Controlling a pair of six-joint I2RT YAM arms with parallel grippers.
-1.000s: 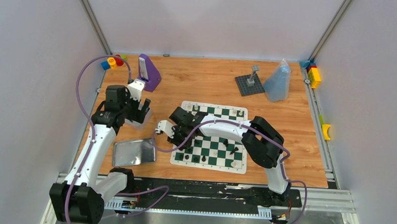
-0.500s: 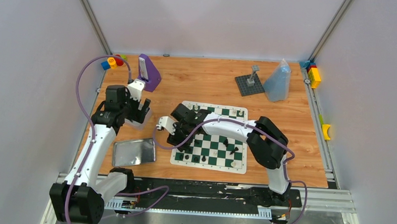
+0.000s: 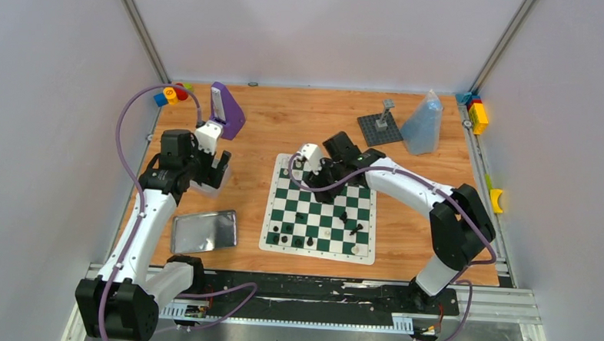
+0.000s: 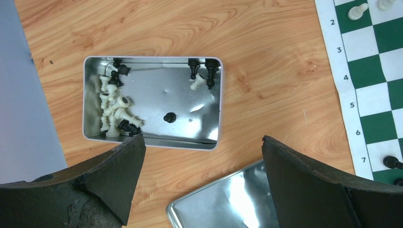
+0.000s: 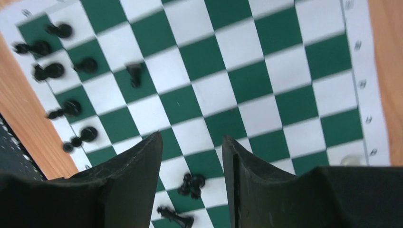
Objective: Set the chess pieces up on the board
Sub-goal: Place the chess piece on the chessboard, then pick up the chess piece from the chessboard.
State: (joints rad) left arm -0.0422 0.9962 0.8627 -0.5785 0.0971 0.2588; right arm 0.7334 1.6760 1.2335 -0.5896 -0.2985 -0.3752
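Two white and black robot arms work at an orange-brown wooden table point(image 3: 309, 117). The left gripper point(image 4: 202, 138) hangs with its two black fingers point(image 4: 119, 161) spread as wide as they go, holding nothing. Just past its fingertips lies a shiny rectangular metal tin point(image 4: 157, 88), open on top. Small plastic chess pieces point(image 4: 113, 107) rest inside it. A heap of white ones, with a few black, lies against the wall on the left finger's side. One black piece sits alone near the middle. Two black and one white lie in the far corner on the right finger's side. Between the fingers, nearer the wrist, a corner of a flat shiny metal lid point(image 4: 223, 202) shows. Out past the right finger runs the edge of the board point(image 4: 375, 128), a flat square mat checkered dark green and white with a white border.

The right gripper point(image 5: 190, 140) hovers above that board. Its fingers are partly apart, with only bare squares showing between their tips, and it has hold of nothing. Black pieces stand scattered ahead of it and out to its left finger's side. More black pieces sit on the squares under the gap, close to the wrist, though this view is blurred. Seen from above, this gripper is well apart from the left one.
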